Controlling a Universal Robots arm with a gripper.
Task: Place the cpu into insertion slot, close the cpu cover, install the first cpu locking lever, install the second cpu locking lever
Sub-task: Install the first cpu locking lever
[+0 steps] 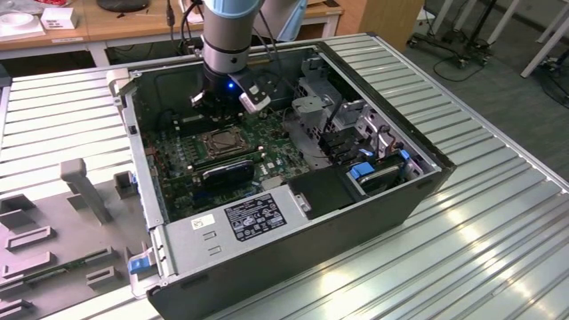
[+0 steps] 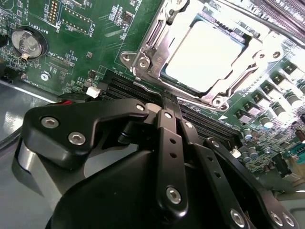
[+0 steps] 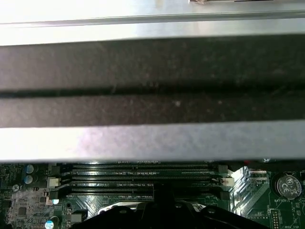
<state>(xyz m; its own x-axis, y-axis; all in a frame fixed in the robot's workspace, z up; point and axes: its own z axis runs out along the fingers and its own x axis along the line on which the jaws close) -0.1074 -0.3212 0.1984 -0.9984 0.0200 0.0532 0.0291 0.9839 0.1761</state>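
**Ribbed metal surface (image 1: 498, 233), open computer case (image 1: 266, 260): pincer (image 1: 212, 113) at the socket's edge**

In the second wrist view the pincer (image 2: 167, 99) has its black fingers drawn together, with nothing visible between them. Its tips are just beside the edge of the insertion slot (image 2: 131, 59) that faces the memory slots (image 2: 119, 88).

The cpu (image 2: 207, 52) lies flat in that slot, its pale metal top glaring under the light. The cpu cover (image 2: 231, 93) appears to be folded down around it. A bright locking lever (image 2: 148, 34) runs along one side of the socket, and I cannot tell whether it is latched.

By this reading the work is at the lever stage. To do it well, contact should stay on the lever wire alone. The push should run along the socket's side and then down under the hook, never onto the chip's top or the memory slots.

Farther out, the socket sits near the middle of the green board (image 1: 178, 167). A black heatsink (image 1: 229, 172) stands on the side away from the arm.
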